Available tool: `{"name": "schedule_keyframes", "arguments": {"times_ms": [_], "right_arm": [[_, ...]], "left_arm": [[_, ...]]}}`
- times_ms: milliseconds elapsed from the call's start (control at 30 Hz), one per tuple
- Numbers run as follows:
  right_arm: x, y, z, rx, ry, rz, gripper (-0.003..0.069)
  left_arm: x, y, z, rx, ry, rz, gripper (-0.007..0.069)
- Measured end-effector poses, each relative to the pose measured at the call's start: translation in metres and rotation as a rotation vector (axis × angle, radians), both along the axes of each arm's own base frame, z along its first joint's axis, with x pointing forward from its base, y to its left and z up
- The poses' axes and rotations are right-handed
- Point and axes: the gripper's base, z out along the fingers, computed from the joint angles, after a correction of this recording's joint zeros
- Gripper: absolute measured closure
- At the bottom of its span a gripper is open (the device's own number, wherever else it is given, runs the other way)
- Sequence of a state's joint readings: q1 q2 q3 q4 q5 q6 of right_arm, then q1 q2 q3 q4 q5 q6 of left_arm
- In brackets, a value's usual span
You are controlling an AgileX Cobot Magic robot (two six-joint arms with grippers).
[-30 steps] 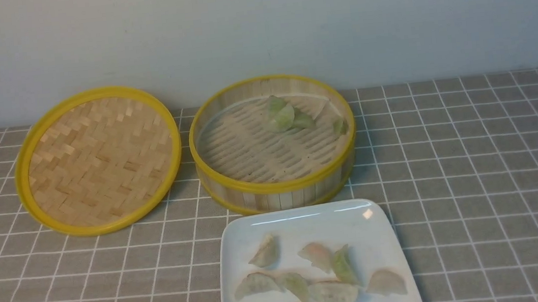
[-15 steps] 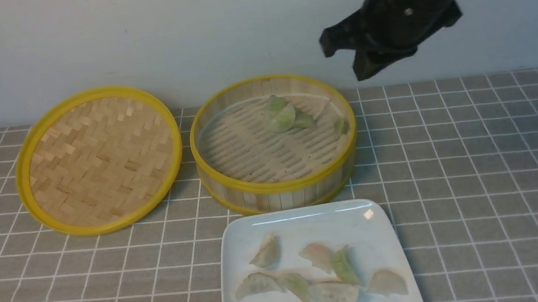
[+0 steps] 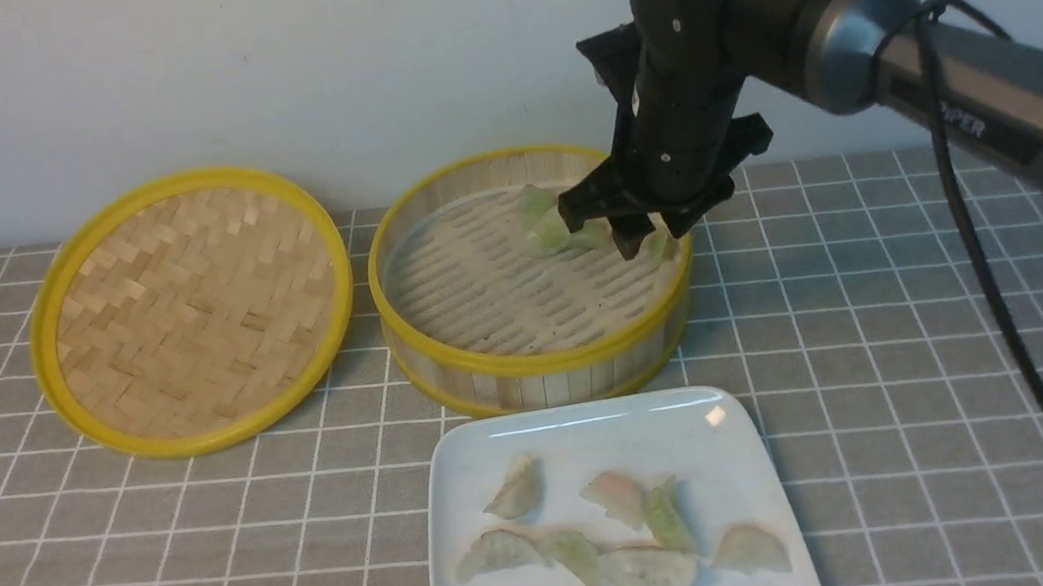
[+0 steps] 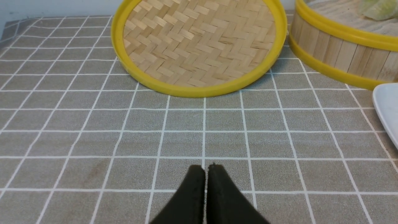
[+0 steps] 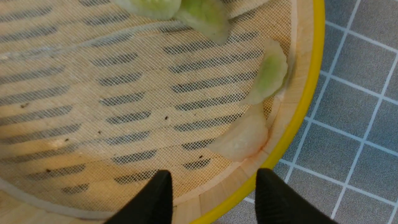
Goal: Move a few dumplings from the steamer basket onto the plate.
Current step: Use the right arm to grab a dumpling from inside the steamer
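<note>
Your right hand (image 3: 600,231) hangs over the right rear part of the steamer basket (image 3: 538,363), just right of centre in the upper half of the front frame. Its two fingers are spread apart with nothing between them. In its wrist camera you see the basket's yellow rim passing between the tips of that hand (image 5: 213,174). A whitish dumpling (image 5: 242,138) and a pale green dumpling (image 5: 270,73) lie against the inner wall just beyond the tips, untouched. More green dumplings (image 3: 544,229) cluster at the back of the basket floor. The white square plate (image 3: 592,430) lies at bottom centre, just in front of the basket, carrying eight dumplings (image 3: 649,573). The woven lid (image 3: 198,310) sits at the left, beside the basket. Your left hand (image 4: 205,168) is closed and empty, its fingers pressed together above the grey-checked desk (image 4: 93,140).
</note>
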State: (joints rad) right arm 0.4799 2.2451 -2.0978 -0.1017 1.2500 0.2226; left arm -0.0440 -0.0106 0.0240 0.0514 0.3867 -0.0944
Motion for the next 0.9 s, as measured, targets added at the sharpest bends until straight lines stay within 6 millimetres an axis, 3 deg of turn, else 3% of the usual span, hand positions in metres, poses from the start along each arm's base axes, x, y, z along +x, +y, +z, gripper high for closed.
{"name": "schedule_keyframes", "arguments": {"times_ms": [167, 567, 900], "right_arm": [[0.009, 0.005, -0.020, 0.006, -0.020, 0.008, 0.0219], [0.019, 0.009, -0.048, -0.014, -0.033, 0.023, 0.0211], [0.018, 0.016, -0.053, -0.007, -0.033, 0.041, 0.0208]], "left_arm": [[0.000, 0.000, 0.000, -0.002, 0.000, 0.001, 0.0629], [0.000, 0.000, 0.000, -0.002, 0.000, 0.001, 0.0629], [0.000, 0.000, 0.000, -0.002, -0.001, 0.001, 0.0629]]}}
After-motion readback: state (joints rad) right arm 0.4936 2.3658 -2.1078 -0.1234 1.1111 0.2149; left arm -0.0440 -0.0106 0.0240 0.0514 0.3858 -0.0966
